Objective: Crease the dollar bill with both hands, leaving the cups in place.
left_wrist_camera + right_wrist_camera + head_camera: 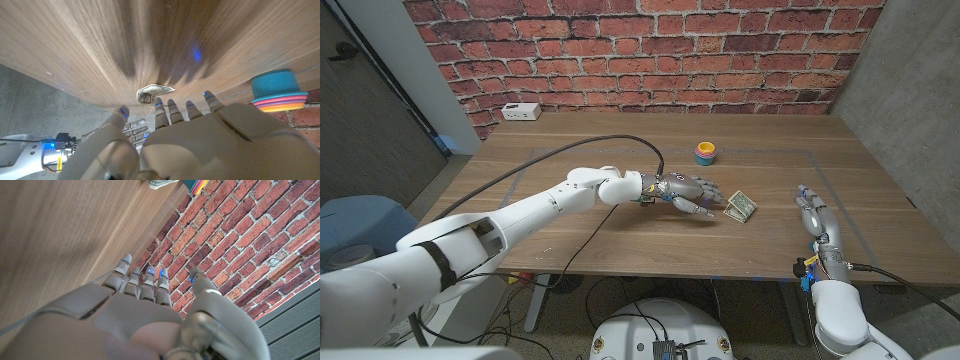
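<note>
Fingers of the left hand (688, 192) reach out spread over the middle of the worktop (570, 160), grasping nothing; their tips stop just short of the dollar bill (741, 206). In the left wrist view the same hand (200, 140) shows its fingers apart, with the bill (152, 92) lying a little beyond them, folded over and partly lifted off the wood. No print on it can be read.

One bill is in sight. One stack of cups (706, 152) stands behind it, toward the worktop's far edge, with a blue cup at the bottom and pink, orange and yellow rims above; how many are nested I cannot tell.

The right hand (814, 215) waits near the worktop's right front corner, fingers straight and released, well apart from the bill. One white box (522, 111) sits at the far left corner.
</note>
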`<state>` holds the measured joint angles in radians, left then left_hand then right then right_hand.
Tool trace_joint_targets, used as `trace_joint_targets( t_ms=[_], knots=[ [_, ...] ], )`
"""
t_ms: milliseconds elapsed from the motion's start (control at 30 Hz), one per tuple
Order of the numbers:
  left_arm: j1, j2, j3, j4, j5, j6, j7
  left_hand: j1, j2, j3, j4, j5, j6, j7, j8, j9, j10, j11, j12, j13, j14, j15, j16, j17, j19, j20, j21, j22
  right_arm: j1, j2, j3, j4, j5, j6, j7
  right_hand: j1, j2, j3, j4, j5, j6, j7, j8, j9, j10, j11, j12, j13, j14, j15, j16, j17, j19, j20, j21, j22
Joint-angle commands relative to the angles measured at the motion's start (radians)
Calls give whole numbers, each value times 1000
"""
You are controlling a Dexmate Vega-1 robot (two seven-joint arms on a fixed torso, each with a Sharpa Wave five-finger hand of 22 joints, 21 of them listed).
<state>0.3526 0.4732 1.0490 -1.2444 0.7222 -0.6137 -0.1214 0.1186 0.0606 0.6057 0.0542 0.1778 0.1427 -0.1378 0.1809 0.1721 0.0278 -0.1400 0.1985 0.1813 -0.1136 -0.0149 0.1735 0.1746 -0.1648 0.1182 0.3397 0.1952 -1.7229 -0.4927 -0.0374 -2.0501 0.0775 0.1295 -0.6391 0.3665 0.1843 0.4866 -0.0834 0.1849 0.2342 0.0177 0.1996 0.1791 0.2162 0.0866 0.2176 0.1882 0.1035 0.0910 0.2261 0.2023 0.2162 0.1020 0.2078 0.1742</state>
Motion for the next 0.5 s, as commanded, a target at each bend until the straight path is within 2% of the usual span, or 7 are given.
trace_joint_targets(
  t_ms=[33, 133, 200, 267, 367, 500],
  knots=[
    [-21, -17, 38, 41, 54, -55, 38, -14, 2, -7, 2, 5, -10, -9, -5, 2, -18, -13, -7, 2, -12, -3, 0, 2, -50, -3, -5, 2, 2, 0, -16, 15, -26, 30, 0, 10, -1, 7, 3, 2, 24, -1, 3, 5, 25, -5, 6, 6, 19, -5, 7, 4, 13, -4, 2, 4],
    [-26, -23, 45, 51, 54, -63, 32, -17, 7, -7, 5, 7, -29, -22, -10, 2, -27, -20, -9, 1, -16, -2, 2, 2, -54, -3, -8, 3, 2, -7, -22, 6, -50, 17, -5, 14, 1, 11, 5, 3, 56, 1, 11, 5, 46, -9, 10, 6, 38, -20, 14, 4, 18, -6, 3, 4],
    [-29, -27, 50, 57, 56, -66, 30, -21, 12, -6, 9, 8, -38, -22, -11, 2, -35, -28, -11, 1, -20, -1, 2, 2, -56, -3, -9, 3, 2, -13, -28, -3, -73, 2, -9, 21, 5, 18, 8, 5, 89, 6, 18, 5, 79, -14, 17, 6, 59, -54, 21, 4, 28, -11, 5, 4],
    [-33, -32, 55, 62, 58, -69, 26, -23, 17, -6, 12, 8, -48, -25, -13, 1, -42, -34, -13, 1, -24, 0, 2, 2, -57, -3, -10, 3, 2, -20, -33, -18, -91, -23, -11, 27, 6, 22, 9, 6, 123, 1, 25, 5, 108, -12, 23, 6, 68, -66, 24, 4, 36, -15, 7, 4],
    [-39, -38, 61, 66, 65, -69, 23, -28, 22, -6, 16, 9, -77, -36, -18, 1, -51, -35, -14, 1, -32, -2, 2, 2, -64, -5, -14, 4, 3, -30, -39, -33, -106, -49, -6, 33, 8, 27, 12, 7, 146, 0, 27, 5, 127, -14, 26, 5, 94, -80, 32, 4, 49, -15, 11, 4],
    [-45, -45, 68, 69, 76, -62, 26, -33, 25, -7, 20, 9, -104, -38, -18, 1, -69, -34, -17, 1, -43, -2, 2, 2, -78, -6, -21, 4, 5, -49, -45, -55, -118, -89, 9, 38, 7, 31, 14, 8, 169, 1, 29, 5, 151, -12, 29, 5, 121, -76, 41, 4, 67, -16, 15, 4]
  ],
)
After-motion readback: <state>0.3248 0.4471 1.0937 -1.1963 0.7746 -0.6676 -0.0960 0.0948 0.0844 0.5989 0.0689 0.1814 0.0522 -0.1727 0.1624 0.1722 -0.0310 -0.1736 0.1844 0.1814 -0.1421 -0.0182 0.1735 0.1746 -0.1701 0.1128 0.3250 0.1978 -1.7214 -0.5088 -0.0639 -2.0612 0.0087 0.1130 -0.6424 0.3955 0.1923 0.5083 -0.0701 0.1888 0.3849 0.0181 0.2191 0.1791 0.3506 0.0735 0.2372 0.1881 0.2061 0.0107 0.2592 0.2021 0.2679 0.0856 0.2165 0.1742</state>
